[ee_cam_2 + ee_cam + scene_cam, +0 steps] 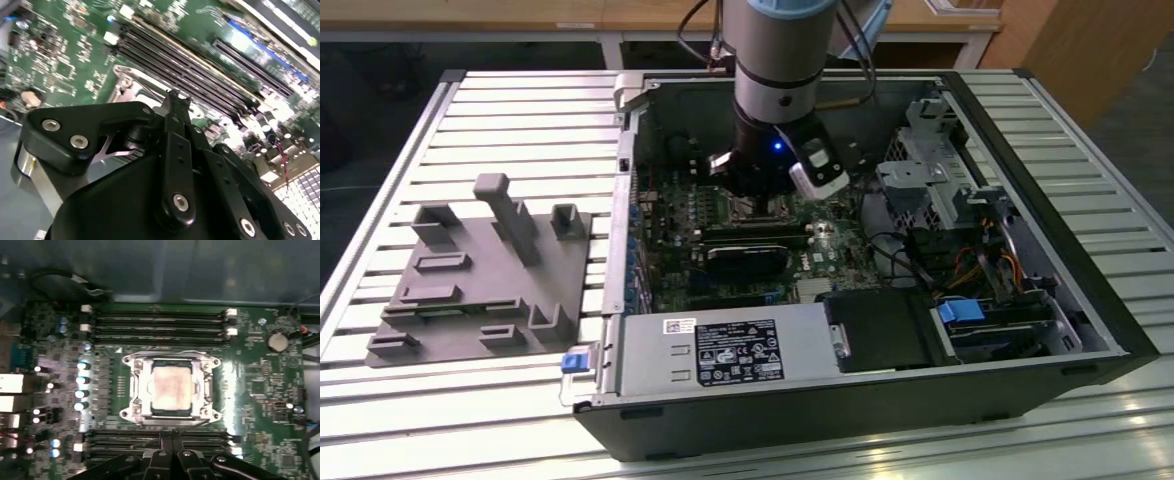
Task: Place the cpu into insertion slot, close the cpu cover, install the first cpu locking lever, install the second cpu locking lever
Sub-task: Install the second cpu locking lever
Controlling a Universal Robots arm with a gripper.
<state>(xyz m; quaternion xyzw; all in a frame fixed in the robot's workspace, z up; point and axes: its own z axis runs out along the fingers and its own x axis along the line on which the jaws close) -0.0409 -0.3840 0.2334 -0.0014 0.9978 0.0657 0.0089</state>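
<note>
OK, gripper (170,436) sits nearest the lens in both wrist views: black linkage, fingertips pressed together with nothing between them, hovering just over the memory slots (160,442) beside the socket. Past the tips in the first wrist view, the cpu (171,388) lies flat in the insertion slot (150,412), pale silver-grey top with a faint pinkish cast, square to the socket. The cpu cover (135,388) is down over it, shiny frame around the chip, top showing through the window. A thin bright lever wire (165,353) runs along the far edge of the frame; whether either lever is latched I can't make out. Second bank of memory slots (157,324) beyond that, on the green motherboard (260,385). In the second wrist view the fingers hide most of the socket; a corner of the metal frame (131,80) shows. In the exterior view the arm (778,70) reaches down into the open PC case (1107,330) and blocks part of the socket; a grey fixture (480,275) sits on the slatted table (400,420) to the exterior view's left, well apart.
</note>
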